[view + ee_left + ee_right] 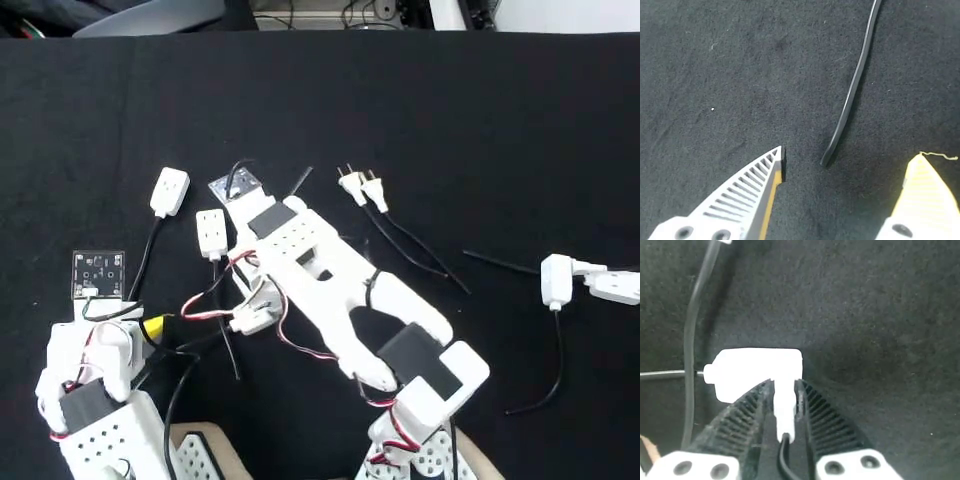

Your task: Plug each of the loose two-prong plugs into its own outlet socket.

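Observation:
My right gripper [785, 390] is shut on a narrow white plug [785, 410]. The plug's front end sits against a white outlet socket [757, 371], and the prongs are hidden. In the high view that gripper [238, 188] is at the table's middle left, between two white outlet sockets [170, 190] [211, 232] and two loose two-prong plugs [350, 182] [373, 188]. My left gripper [849, 155] is open low over the black cloth, with a black cable end [827, 159] lying between its fingers. It shows at the near left in the high view [98, 275].
Another white socket [555, 280] with a white plug [612, 287] beside it lies at the right edge, trailing a black cord [548, 375]. Black cords [415, 245] run from the loose plugs. The black cloth [450, 110] is bare at the back.

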Controlling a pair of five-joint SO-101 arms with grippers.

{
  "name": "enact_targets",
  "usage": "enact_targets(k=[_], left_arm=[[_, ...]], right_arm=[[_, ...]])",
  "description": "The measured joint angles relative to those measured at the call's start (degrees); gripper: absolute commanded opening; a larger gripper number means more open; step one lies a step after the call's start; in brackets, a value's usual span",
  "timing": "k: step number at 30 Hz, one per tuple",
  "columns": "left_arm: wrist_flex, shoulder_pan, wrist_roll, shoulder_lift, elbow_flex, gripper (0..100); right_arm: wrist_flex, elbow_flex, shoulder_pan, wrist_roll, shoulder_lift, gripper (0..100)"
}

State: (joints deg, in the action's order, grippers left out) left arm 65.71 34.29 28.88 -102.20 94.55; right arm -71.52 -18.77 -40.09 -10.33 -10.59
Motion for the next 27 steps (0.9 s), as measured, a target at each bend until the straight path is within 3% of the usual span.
enact_targets(k=[4,8,17,27], left_arm=[[0.0,0.0,0.0,0.0,0.2,37],[0.0,-1.6,1.3,0.0,1.1,37],[0.0,-2.1,2.6,0.0,1.1,37],[0.0,-2.1,2.6,0.1,1.1,37]], right_arm=[[-3.1,1.9,0.0,0.3,-0.8,1.2],[-6.9,3.9,4.7,6.2,-2.0,1.2],[-9.4,0.2,25.2,14.8,-1.1,1.2],[-8.9,-1.3,49.1,29.8,-1.0,1.2]])
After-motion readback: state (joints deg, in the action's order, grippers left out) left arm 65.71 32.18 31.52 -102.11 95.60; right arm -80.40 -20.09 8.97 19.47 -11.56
